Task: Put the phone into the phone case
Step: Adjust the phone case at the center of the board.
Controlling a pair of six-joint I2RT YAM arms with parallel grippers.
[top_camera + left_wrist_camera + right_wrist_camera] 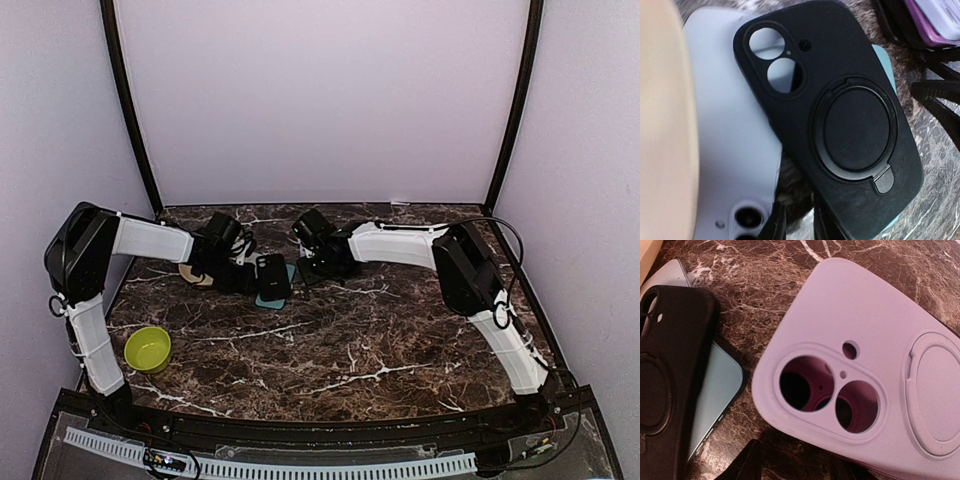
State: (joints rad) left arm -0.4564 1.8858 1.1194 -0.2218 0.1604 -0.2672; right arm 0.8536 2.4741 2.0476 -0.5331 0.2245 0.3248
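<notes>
A black phone case (840,125) with a ring stand lies back-up and askew on a teal phone (886,65), covering most of it. A pale lavender phone (730,125) lies camera-side up to its left. My left gripper (795,220) sits at the black case's lower-left edge with its fingers close together. Marble shows in the narrow gap, and a grip on the edge cannot be made out. A pink phone case (865,355) with a ring stand fills the right wrist view. My right gripper (797,470) is under its near edge, jaws apart over bare marble.
A lime-green bowl (148,348) stands at the near left of the marble table (380,350). A beige round object (195,275) lies right beside the left gripper (245,272). Both grippers crowd the table's far middle, with the right gripper (312,265) close to the black case (272,277).
</notes>
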